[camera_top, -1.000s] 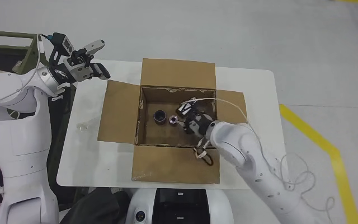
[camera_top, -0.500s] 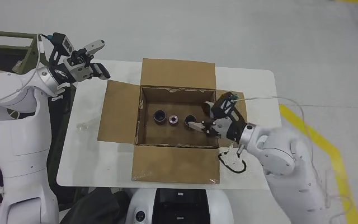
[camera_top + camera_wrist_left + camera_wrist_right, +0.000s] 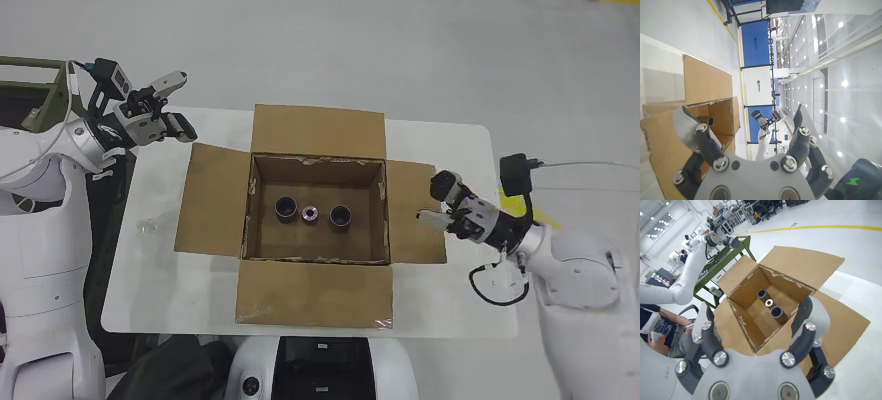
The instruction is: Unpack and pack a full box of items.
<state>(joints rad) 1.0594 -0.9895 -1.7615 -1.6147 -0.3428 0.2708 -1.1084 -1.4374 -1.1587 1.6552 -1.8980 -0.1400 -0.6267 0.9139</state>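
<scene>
**At the middle of the desk: an open box with three parts inside**

At the middle of the white desk (image 3: 150,290) stands a brown cardboard box (image 3: 262,200) with all four flaps folded outward. The far flap points toward the desk's far edge and the near flap toward its near edge. The side flaps lie toward the left and right edges.

On the box floor three parts stand upright in a short row running left to right, about halfway between the far and near walls. A dark cylinder (image 3: 286,208) stands on the left with its open top facing up. A smaller piece with a silver ring top (image 3: 310,213) is in the middle. A second dark cylinder (image 3: 340,215) stands on the right. They are close together, but I cannot tell whether they touch.

The left tool (image 3: 182,102) hangs over the desk's far left corner, apart from the box and just off the far corner of the left flap. Its fingers (image 3: 682,117) are spread wide with nothing between them.

The right tool (image 3: 435,200) is over the outer end of the right flap, near the desk's right edge. Its fingers (image 3: 806,306) are also apart and hold nothing, and its wrist view looks down into the box.

A green metal frame (image 3: 40,80) stands beyond the desk's left edge.
</scene>
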